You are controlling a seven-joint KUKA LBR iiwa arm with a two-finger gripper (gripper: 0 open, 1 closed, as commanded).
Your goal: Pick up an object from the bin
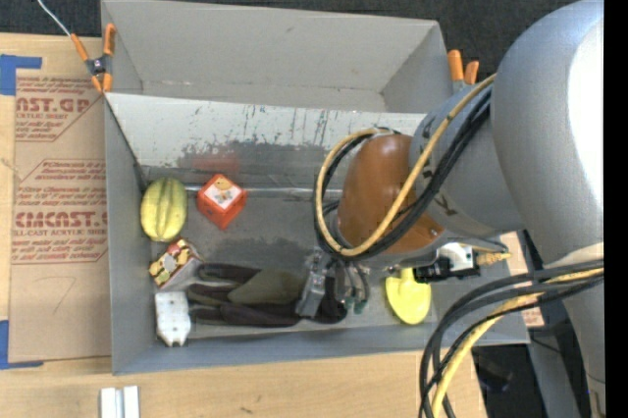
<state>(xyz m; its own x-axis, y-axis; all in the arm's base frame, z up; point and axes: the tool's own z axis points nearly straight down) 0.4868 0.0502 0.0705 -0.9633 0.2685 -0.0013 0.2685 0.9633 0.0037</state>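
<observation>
My gripper (pixel 329 293) is low at the front of the bin, under the orange wrist cover. Its fingers reach down onto the right end of a black pair of tongs (pixel 235 293) that lies along the front wall. A small yellow round thing (pixel 407 300) lies just right of the gripper, partly hidden by the arm's fittings. Whether anything sits between the fingers I cannot make out.
A yellow-green starfruit-like thing (pixel 163 208) and an orange-red cube (pixel 220 198) lie at the left middle. A small printed box (pixel 173 262) and a white toy (pixel 173 318) sit in the front left corner. The arm and its cables cover the bin's right side.
</observation>
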